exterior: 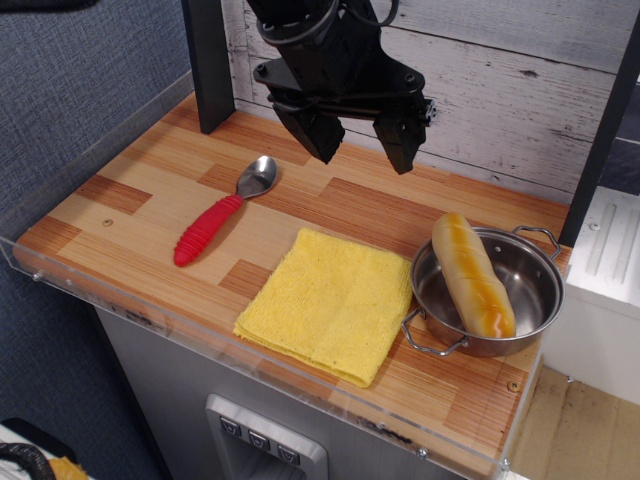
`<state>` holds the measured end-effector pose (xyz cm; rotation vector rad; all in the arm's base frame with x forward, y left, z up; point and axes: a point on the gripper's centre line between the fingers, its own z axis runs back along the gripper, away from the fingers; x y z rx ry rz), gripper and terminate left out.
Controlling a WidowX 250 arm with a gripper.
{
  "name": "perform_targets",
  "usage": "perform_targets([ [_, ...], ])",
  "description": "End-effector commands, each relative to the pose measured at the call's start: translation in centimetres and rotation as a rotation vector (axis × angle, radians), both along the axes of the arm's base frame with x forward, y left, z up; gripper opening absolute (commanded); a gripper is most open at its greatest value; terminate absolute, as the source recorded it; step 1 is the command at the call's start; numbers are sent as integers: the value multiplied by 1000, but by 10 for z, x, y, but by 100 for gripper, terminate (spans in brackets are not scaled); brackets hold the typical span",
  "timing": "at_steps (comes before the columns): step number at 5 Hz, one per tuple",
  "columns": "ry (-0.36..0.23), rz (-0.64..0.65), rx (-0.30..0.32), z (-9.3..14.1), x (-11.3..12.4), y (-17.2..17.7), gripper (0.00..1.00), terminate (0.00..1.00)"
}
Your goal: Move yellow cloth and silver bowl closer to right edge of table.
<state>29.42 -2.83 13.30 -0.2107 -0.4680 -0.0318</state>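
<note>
The yellow cloth lies flat and folded near the front edge of the table, right of centre. The silver bowl stands at the right end of the table, its left handle touching the cloth's right edge. A long bread roll lies in the bowl, leaning on its left rim. My black gripper hangs open and empty above the back middle of the table, well behind the cloth and bowl.
A spoon with a red handle lies left of the cloth. A dark post stands at the back left. A clear acrylic rim runs along the left and front edges. A whitewashed plank wall is behind.
</note>
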Motion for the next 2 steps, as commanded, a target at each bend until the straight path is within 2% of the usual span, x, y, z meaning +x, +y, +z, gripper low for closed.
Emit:
perform_targets([
  [1,-44,2,3,9,-4,5,100,0],
  [2,-44,2,3,9,-4,5,100,100],
])
